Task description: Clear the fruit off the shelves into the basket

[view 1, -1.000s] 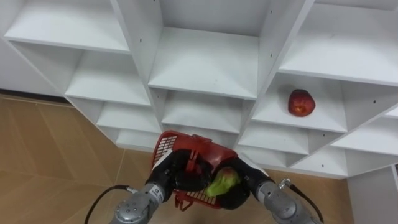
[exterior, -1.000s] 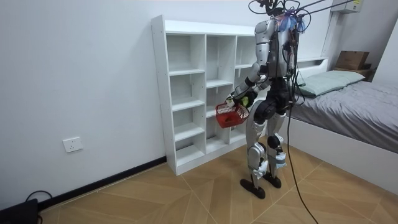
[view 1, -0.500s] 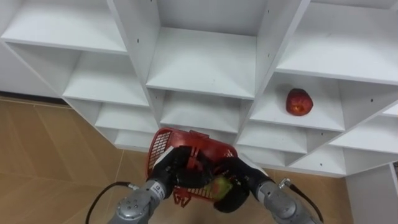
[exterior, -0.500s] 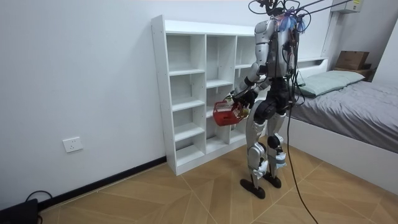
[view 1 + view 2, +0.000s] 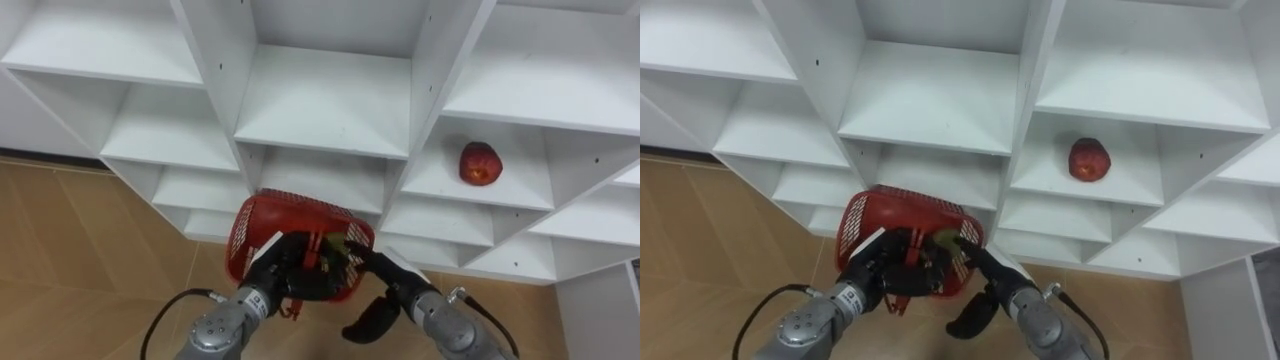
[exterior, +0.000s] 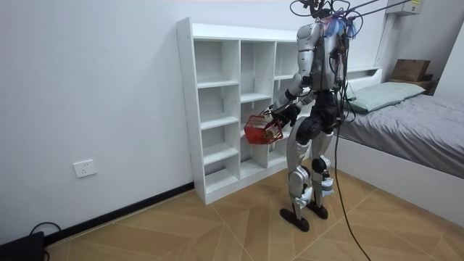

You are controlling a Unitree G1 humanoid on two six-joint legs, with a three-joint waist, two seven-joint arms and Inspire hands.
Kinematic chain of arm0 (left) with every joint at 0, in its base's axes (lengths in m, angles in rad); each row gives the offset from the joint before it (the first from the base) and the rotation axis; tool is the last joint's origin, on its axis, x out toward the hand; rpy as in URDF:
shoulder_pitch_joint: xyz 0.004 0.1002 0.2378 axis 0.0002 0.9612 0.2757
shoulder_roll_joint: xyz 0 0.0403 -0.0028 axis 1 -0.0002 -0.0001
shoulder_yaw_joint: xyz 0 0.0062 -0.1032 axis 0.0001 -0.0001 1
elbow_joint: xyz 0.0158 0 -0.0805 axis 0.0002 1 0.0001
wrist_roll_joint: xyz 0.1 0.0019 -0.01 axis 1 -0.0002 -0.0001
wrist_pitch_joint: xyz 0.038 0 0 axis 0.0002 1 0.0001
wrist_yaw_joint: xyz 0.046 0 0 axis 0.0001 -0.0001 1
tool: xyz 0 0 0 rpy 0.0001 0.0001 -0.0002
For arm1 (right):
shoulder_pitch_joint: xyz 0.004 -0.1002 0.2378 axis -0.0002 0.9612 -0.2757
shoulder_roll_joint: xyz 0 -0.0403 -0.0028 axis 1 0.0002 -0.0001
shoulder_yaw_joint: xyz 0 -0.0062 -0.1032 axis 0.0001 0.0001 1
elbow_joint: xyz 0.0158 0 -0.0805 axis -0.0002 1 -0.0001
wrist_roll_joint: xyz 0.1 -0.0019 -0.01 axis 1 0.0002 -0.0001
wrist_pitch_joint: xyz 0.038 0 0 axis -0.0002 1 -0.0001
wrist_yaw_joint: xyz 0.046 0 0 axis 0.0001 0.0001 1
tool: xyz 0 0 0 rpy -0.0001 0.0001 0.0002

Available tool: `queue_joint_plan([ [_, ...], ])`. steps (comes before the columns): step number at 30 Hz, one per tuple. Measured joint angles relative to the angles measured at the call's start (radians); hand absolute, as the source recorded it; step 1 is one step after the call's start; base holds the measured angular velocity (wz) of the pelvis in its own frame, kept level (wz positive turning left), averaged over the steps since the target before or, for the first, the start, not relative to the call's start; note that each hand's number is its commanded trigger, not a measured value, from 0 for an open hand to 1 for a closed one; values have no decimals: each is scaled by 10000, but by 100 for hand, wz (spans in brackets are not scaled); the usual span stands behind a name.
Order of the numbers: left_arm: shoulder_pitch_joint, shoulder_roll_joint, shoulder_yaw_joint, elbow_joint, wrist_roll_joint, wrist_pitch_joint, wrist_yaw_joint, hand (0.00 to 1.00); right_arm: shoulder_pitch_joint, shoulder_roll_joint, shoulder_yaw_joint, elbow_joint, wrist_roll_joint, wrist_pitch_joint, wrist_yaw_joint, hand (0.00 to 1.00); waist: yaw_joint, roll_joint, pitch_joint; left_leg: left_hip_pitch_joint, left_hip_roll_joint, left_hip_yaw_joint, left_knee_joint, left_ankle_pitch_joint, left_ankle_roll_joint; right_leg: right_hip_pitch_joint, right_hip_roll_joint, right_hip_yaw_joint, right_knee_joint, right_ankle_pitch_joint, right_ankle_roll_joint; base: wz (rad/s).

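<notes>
At the bottom of the eye views, closest to us, we see the two forearms of the robot coming up toward a red basket (image 5: 296, 238). The left hand (image 5: 283, 275) has its fingers curled round the near side of the basket, at the handle, and carries it in the air, tilted away from the robot. The right hand (image 5: 392, 270) reaches to the basket from the right. Its dark fingers lie stretched over the rim and its thumb hangs spread below, well apart from them, so we read this hand as loose and not gripping anything. Just beside its fingertips a green fruit (image 5: 944, 238) lies inside the basket.

Under the basket there is the wooden floor (image 5: 70, 250). Behind it stands the white closet (image 5: 330, 100) with its open compartments. A red apple (image 5: 481, 163) rests on a shelf in the right column, up and to the right of the basket, well apart from both hands.

In the room view the robot stands upright in front of the closet, with the basket before it at hip height, and a bed (image 6: 406, 127) is at the room view's right.
</notes>
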Motion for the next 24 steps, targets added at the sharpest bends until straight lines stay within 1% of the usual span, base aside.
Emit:
queue_joint_plan([
  [13,2,5,-7,-1,-17,0,-158,100,0,-1,-2,9,26,2,20,0,14,11,-6,13,8,6,15,0,0,17,9,0,1,3,-5,0],
  [17,3,34,-3,13,-16,0,-122,100,2,-12,0,9,38,2,-13,0,9,53,-28,49,15,3,20,-1,-1,64,13,-24,0,9,-13,0],
  [21,59,49,-13,17,-15,19,84,100,6,-20,96,8,45,9,-49,0,16,63,-29,207,21,0,-7,-8,-12,212,19,-35,-7,10,-14,0],
  [24,97,142,-2,27,-13,105,158,100,10,-50,84,-30,41,50,-58,0,22,109,-58,251,25,3,-4,-8,-12,248,19,-24,-5,11,-16,0],
])
